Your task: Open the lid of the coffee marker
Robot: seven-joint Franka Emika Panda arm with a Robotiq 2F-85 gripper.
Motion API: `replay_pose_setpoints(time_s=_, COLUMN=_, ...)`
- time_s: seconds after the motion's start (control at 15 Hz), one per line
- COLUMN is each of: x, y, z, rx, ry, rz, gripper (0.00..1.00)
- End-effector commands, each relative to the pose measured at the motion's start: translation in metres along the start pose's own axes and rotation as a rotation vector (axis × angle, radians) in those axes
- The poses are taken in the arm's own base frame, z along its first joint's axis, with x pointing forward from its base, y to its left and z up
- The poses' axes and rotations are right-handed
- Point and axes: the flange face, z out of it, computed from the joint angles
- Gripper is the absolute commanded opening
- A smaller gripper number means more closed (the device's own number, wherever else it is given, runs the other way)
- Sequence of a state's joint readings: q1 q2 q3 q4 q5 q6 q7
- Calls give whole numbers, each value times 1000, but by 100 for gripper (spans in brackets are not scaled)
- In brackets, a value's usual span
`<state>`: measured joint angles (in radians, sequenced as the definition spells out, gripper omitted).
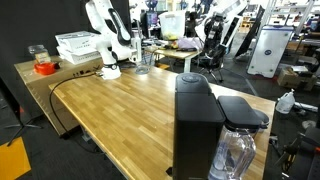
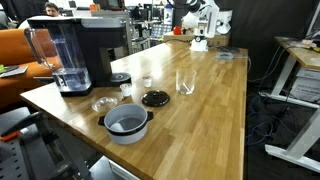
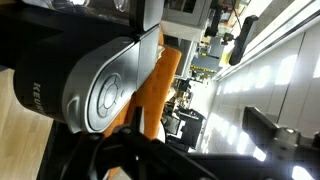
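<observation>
The coffee marker [image 1: 198,125] [image 2: 92,50] is a tall black machine on the wooden table, with a clear water tank [image 1: 238,152] on its side. In the wrist view, which is turned sideways, it fills the left half [image 3: 40,60]. Its lid [image 3: 105,95] shows there as a rounded grey face with a silvery ring, and lies shut. My gripper [image 3: 205,145] is open, and its dark fingers [image 3: 268,125] frame the lower right with nothing between them. The fingers stand apart from the lid. In both exterior views nothing touches the machine.
A white robot arm [image 1: 105,40] [image 2: 203,22] stands at the table's far end. In an exterior view a grey bowl [image 2: 127,123], a black round disc [image 2: 155,98] and a clear glass [image 2: 185,82] sit near the machine. White trays [image 1: 78,45] lie at the back.
</observation>
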<state>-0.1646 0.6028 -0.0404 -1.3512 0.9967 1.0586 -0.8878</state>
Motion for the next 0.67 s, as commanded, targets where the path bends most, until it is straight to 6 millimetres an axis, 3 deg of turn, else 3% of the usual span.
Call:
replay_pose_setpoints(time_s=0.0, x=6, y=16, z=-15, rx=37, ry=-34, rz=44, gripper=100)
replay_pose_setpoints(time_s=0.07, x=7, y=21, z=-17, rx=41, ry=-36, rz=54, gripper=100)
replay_pose_setpoints(time_s=0.13, x=11, y=25, z=-17, rx=42, ry=-40, rz=63, gripper=92)
replay_pose_setpoints(time_s=0.2, x=14, y=28, z=-18, rx=44, ry=-44, rz=69, gripper=74)
replay_pose_setpoints(time_s=0.6, x=29, y=35, z=-24, rx=14, ry=-43, rz=95, gripper=33)
